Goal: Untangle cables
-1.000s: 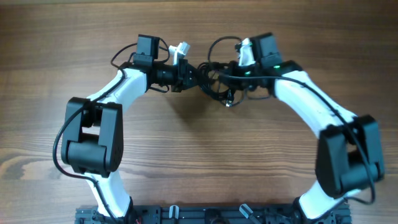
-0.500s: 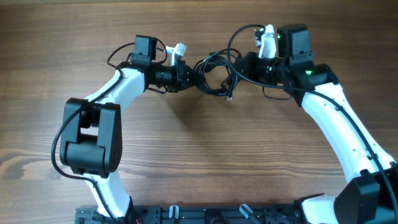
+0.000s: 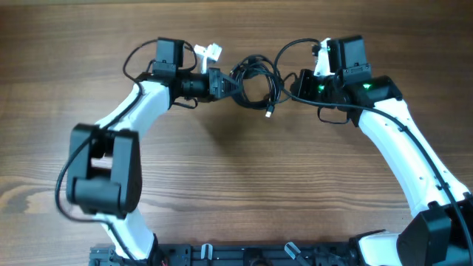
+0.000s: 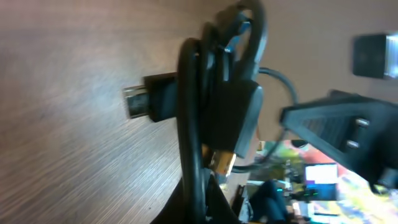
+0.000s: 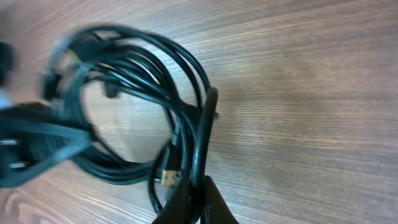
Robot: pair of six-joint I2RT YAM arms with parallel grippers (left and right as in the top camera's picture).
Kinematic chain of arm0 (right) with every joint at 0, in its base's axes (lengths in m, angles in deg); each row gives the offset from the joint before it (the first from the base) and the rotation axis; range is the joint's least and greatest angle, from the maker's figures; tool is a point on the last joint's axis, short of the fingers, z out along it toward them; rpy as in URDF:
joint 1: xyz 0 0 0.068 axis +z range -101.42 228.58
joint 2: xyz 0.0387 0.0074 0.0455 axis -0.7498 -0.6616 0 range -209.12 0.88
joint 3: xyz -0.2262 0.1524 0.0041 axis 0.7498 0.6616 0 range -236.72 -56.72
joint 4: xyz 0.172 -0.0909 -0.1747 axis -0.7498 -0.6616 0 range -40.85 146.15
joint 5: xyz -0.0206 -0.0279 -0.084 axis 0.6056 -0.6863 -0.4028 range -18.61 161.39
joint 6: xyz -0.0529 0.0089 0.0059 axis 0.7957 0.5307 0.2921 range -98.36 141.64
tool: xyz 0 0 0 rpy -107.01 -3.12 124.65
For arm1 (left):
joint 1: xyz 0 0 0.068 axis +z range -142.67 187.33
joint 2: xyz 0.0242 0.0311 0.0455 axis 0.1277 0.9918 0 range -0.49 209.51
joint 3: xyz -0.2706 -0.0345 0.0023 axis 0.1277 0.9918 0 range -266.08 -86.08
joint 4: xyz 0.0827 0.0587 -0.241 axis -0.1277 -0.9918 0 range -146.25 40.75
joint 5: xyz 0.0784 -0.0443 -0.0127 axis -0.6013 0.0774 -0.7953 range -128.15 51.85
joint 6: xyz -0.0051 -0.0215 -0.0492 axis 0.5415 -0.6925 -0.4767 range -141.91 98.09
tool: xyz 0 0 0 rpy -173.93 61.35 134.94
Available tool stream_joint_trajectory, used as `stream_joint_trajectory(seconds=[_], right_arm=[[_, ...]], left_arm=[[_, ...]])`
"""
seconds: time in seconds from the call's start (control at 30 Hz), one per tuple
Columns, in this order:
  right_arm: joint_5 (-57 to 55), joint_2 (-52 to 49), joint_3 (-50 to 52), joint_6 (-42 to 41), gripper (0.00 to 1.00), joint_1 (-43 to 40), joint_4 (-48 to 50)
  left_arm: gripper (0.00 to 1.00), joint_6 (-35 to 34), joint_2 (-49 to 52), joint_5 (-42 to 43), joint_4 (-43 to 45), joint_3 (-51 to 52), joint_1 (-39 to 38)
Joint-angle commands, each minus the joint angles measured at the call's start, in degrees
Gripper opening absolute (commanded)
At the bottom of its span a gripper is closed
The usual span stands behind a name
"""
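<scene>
The cables (image 3: 255,83) are one coiled black bundle held off the wooden table between my two grippers at the far middle. A loose plug end (image 3: 270,112) hangs below it. My left gripper (image 3: 222,83) is shut on the bundle's left side; in the left wrist view strands (image 4: 193,124) run up from the jaws (image 4: 202,202), with a plug (image 4: 146,102) sticking out left. My right gripper (image 3: 290,85) is shut on the right side; in the right wrist view the coil (image 5: 124,112) spreads above the jaws (image 5: 198,198), which pinch one strand.
The wooden table (image 3: 236,177) runs all round the arms. The arms' own thicker wires loop above each wrist (image 3: 295,46). A black rail (image 3: 244,255) lies along the near edge.
My right gripper has moved right, away from the left one, pulling the bundle open into a wider loop. The left arm has shifted slightly left and up.
</scene>
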Motion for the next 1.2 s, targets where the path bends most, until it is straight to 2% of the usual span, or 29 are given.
stream_joint_trajectory(seconds=[0.0, 0.07, 0.17, 0.27, 0.37, 0.53, 0.73, 0.77, 0.83, 0.9, 1.03, 1.17], right_arm=[[0.02, 0.42, -0.70, 2.49, 0.04, -0.26, 0.15], [-3.54, 0.42, -0.70, -2.01, 0.04, -0.76, -0.50], [-6.32, 0.42, -0.70, -8.22, 0.04, -3.48, -2.43], [-7.23, 0.42, -0.68, -8.28, 0.04, -6.95, -4.48], [-11.69, 0.37, -0.68, -7.91, 0.04, -11.58, -8.63], [-8.44, 0.31, -0.63, 1.77, 0.04, -15.65, -10.27], [7.82, 0.31, -0.63, 18.23, 0.04, -15.63, -9.03], [8.04, 0.31, -0.63, 18.25, 0.04, -15.65, -8.68], [3.58, 0.31, -0.63, 10.45, 0.04, -16.48, -8.28], [-0.07, 0.31, -0.63, 4.11, 0.04, -18.71, -8.48], [-0.07, 0.33, -0.63, 2.27, 0.04, -24.81, -8.46], [1.40, 0.33, -0.63, 3.15, 0.04, -29.66, -8.46]], left_arm=[[0.04, 4.22, -10.05, 1.40, 0.83, -0.68, 0.59], [0.04, 3.58, -13.09, 1.11, 0.85, -0.68, 0.92], [0.04, -2.71, -16.44, -5.25, -1.44, -0.68, 2.12], [0.04, -4.37, -16.72, -10.49, -4.85, -0.68, 3.17], [0.04, -5.49, -16.72, -12.13, -6.78, -0.68, 4.39], [0.04, -5.49, -16.72, -12.09, -6.73, -0.68, 4.70], [0.04, -4.66, -16.72, -8.09, -6.54, -0.68, 4.31], [0.04, -3.82, -16.72, -7.54, -6.75, -0.68, 4.11], [0.04, -1.70, -16.72, -7.41, -8.15, -0.68, 3.76], [0.04, -1.57, -16.72, -11.56, -10.80, -0.68, 3.78], [0.04, -0.63, -16.68, -24.92, -17.03, -0.66, 3.78], [0.04, 1.05, -16.68, -25.18, -19.17, -0.68, 3.76]])
